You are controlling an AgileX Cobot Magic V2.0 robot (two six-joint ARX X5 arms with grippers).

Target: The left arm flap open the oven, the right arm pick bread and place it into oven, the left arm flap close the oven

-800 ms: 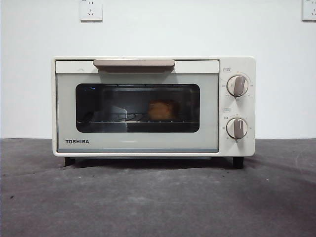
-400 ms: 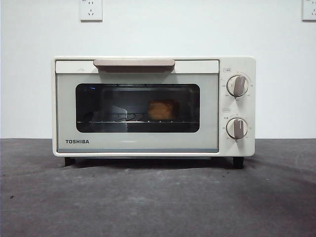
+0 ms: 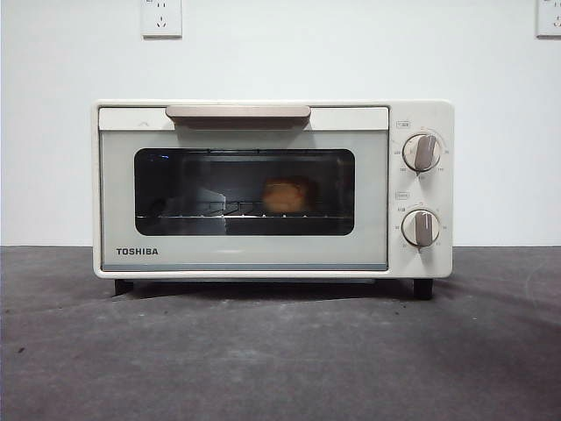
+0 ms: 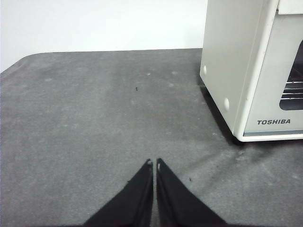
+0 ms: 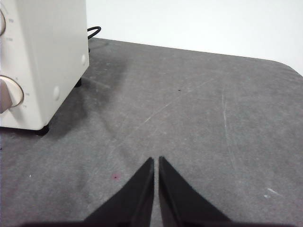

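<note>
The cream-white TOSHIBA oven stands in the middle of the front view with its door closed and its beige handle at the top. Through the dark glass the golden bread sits on the wire rack, right of centre. My left gripper is shut and empty, off to the oven's left side above the grey mat. My right gripper is shut and empty too, off to the oven's right side. Neither gripper shows in the front view.
Two beige knobs sit on the oven's right panel. A grey mat covers the table. A black cable runs behind the oven. Wall sockets are on the white wall.
</note>
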